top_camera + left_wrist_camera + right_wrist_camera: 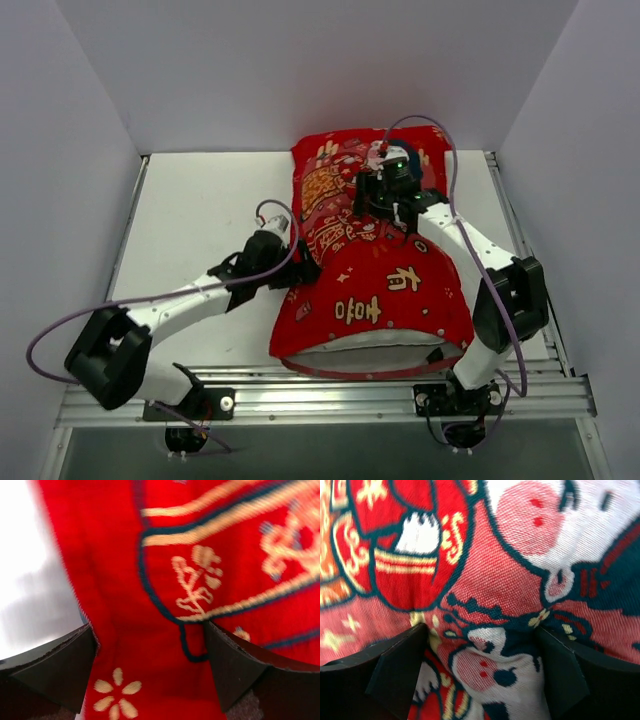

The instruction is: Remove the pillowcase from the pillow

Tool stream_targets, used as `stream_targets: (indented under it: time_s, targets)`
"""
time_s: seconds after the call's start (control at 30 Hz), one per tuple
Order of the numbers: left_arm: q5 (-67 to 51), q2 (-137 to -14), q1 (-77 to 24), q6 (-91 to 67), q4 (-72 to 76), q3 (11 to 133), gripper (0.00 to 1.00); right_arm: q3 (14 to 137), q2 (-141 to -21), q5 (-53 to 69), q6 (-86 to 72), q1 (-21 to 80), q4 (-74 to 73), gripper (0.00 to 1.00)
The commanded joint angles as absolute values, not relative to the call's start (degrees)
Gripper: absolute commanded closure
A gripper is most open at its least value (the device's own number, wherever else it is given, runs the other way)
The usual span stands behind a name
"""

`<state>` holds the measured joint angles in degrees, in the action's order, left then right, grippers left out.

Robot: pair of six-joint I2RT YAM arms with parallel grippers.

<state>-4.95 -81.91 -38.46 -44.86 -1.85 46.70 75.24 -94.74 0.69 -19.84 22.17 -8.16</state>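
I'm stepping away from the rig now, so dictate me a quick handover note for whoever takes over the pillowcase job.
Left gripper: open, jaws astride the pillowcase's left edge.
Right gripper: open, pressed on its far end.
Pillow: inside the pillowcase on the table, white showing only at the near opening.
Done: nothing removed.
Left: grip and pull the pillowcase off.

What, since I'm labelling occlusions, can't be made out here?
Pillow: top view, only a white strip at the near opening; pillowcase covers the rest.
Right gripper fingertips: top view, hidden beneath its own wrist.
Pillowcase print: left wrist view, blurred.
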Motion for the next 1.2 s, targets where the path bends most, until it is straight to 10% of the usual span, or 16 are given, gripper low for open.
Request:
stream_targets:
  time_s: [0.0,0.23,0.5,0.8,1.17]
  targets:
    - [-2.58,-71.83,-46.57,-50.26,0.62,40.53,0.06,79.88,-103.42,11.69,-18.99,31.19,-6.24,0.21]
    - [9.22,-57.48,-47.99,-49.66,-7.37,36.30,0.06,95.52,-114.42,10.28,-17.57,36.65,-5.98,0.20]
    - [8.80,-68.81,-38.96,-42.37,-9.84,46.91,0.06,101.43,-112.00,7.21,-21.26,36.56,-6.16,0.18]
    - [9.49,-74.17,-40.95,-38.41,-6.59,54.22,0.06,80.57,-86.01,-1.39,-27.23,32.18,-5.02,0.04]
    - [19.94,-76.29,-53.07,-32.97,-17.66,63.53,0.06,52.13,-54.16,-4.39,-34.01,20.49,-11.07,0.11]
